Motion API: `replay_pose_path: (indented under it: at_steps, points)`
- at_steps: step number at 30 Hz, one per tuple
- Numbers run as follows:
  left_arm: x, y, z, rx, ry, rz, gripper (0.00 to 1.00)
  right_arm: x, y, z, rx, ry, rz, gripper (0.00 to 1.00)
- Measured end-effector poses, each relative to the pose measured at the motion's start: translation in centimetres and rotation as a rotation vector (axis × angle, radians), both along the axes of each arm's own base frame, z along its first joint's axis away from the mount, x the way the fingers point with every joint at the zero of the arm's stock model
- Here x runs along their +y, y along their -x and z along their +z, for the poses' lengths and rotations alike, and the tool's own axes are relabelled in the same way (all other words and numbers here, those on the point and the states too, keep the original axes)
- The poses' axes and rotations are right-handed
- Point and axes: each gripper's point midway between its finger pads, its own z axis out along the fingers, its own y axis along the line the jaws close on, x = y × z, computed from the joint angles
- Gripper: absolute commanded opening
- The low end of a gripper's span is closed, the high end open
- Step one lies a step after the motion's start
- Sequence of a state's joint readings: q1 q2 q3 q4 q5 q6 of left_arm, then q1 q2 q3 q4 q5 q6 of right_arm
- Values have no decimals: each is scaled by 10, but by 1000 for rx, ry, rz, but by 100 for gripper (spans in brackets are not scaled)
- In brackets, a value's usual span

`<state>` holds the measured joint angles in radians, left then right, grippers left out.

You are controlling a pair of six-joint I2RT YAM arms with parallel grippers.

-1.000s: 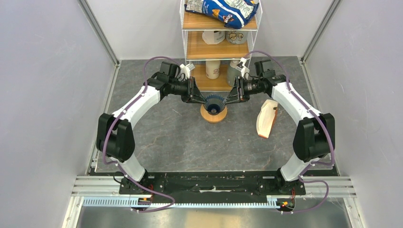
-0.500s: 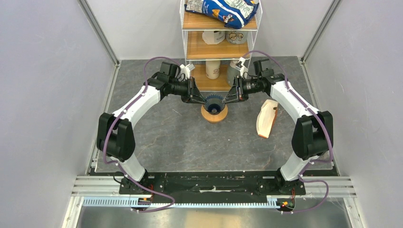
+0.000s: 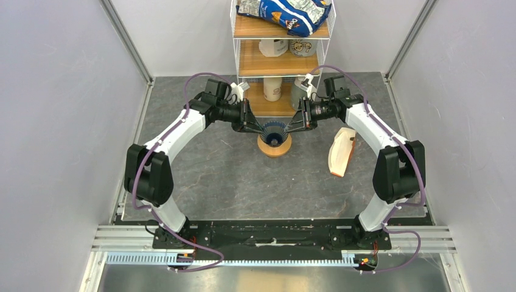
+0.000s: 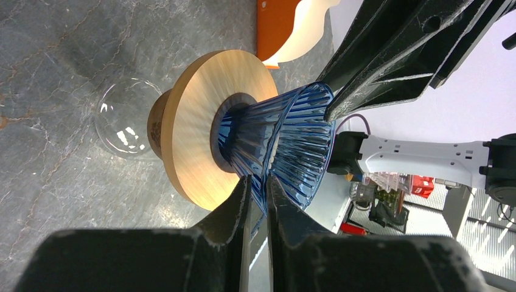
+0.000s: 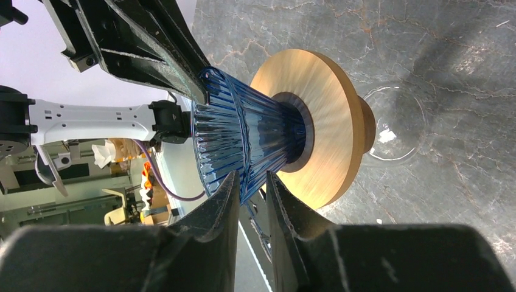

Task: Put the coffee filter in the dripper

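Note:
The dark blue ribbed dripper sits in a flat wooden ring on top of a clear glass beaker, at the table's far middle. My left gripper is shut on the dripper's left rim wall; the left wrist view shows the blue wall pinched between the fingers. My right gripper is part open at the opposite rim wall. No single paper coffee filter is in view; the dripper's inside looks dark.
An upright white-and-tan bundle stands to the right of the dripper. A wire-and-wood shelf with cups, bottles and a blue bag stands right behind the dripper. Grey walls close in both sides.
The right arm has shifted slightly toward the dripper and the back. The left arm and the dripper have hardly moved.

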<state>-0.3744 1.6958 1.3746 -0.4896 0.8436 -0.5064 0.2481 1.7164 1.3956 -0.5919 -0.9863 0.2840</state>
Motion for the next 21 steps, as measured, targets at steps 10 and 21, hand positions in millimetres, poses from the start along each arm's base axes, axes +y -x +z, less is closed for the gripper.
replay_pose_path:
  at_steps: [10, 21]
  points:
    - [0, -1, -1, 5, -5, 0, 17, 0, 0, -2, -27, 1, 19, 28]
    - [-2, -2, -2, -6, -20, -2, 17, -1, -1, -5, -40, 3, 39, 27]
